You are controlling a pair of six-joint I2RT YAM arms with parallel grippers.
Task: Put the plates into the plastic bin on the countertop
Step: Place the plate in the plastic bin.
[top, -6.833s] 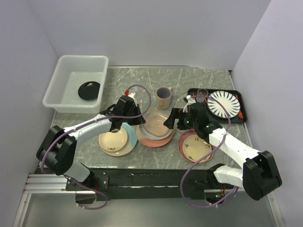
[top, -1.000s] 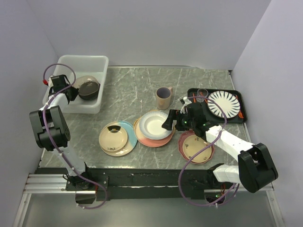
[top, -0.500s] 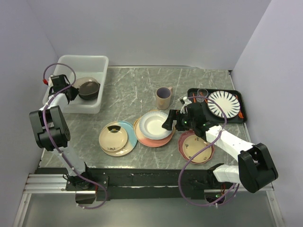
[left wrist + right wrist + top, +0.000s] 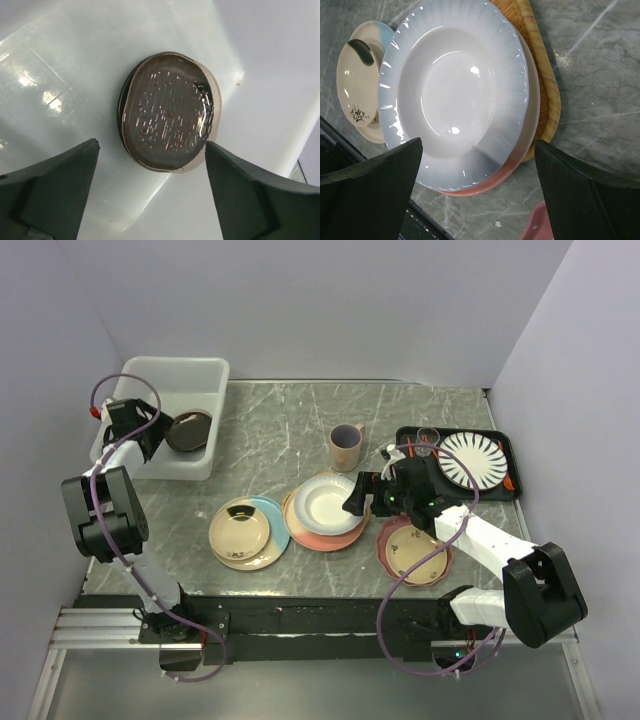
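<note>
Near the middle of the countertop [image 4: 280, 420], the right gripper [image 4: 477, 150], the arm closer to it, is hovering with jaws spread wide around the white plate [image 4: 460, 95] lying flat directly beneath, while far left the left gripper [image 4: 151, 146], equally wide and empty, is hanging over the stacked plates [image 4: 170, 117] lying in the plastic bin [image 4: 175, 362].

Bin [image 4: 205, 375]: translucent white tub, upright, upper left of the overhead view, standing on the grey-green veined surface [image 4: 290, 425]. On its floor a glossy pinkish plate [image 4: 170, 117] lies flat on a black plate [image 4: 121, 111], of which only the rim shows.

On the surface, lower centre:
- A cream plate [image 4: 238, 530] sits on a light-blue-edged plate [image 4: 277, 520].
- A white ribbed plate [image 4: 455, 95] sits on a pink plate [image 4: 492, 176].

Lower right: a small floral plate [image 4: 415, 548] rests on a pink scalloped plate [image 4: 384, 545].
</note>
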